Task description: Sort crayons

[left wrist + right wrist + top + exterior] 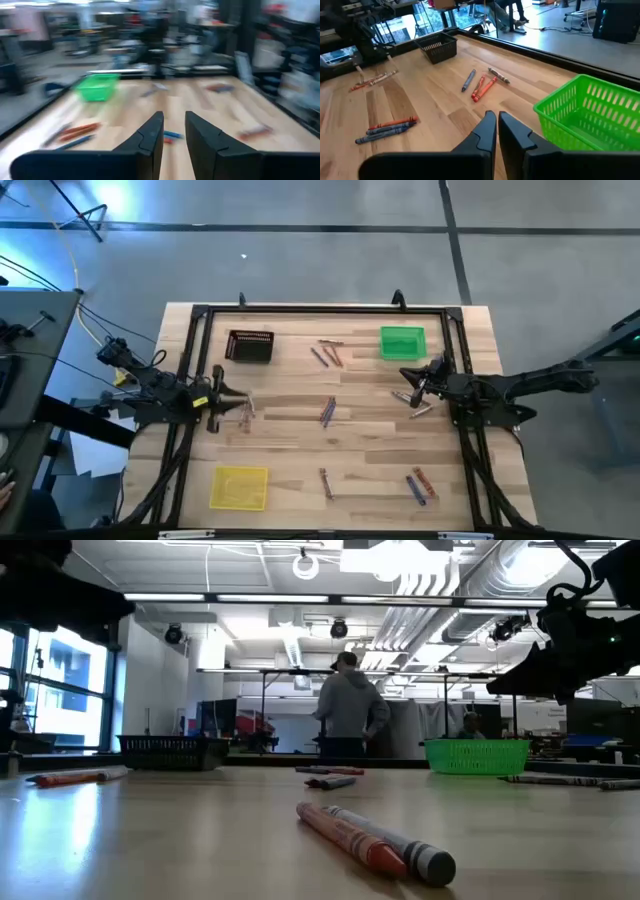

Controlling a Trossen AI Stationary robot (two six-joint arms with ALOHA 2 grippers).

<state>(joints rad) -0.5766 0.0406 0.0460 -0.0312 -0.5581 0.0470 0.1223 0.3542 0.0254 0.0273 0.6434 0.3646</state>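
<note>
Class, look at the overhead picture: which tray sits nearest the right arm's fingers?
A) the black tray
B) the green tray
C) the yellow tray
B: in the high view the green tray lies just beside the right gripper, while the other two trays sit on the left arm's side.

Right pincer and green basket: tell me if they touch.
Apart. The right wrist view shows bare table between the right pincer, its fingers nearly together, and the green basket.
</note>
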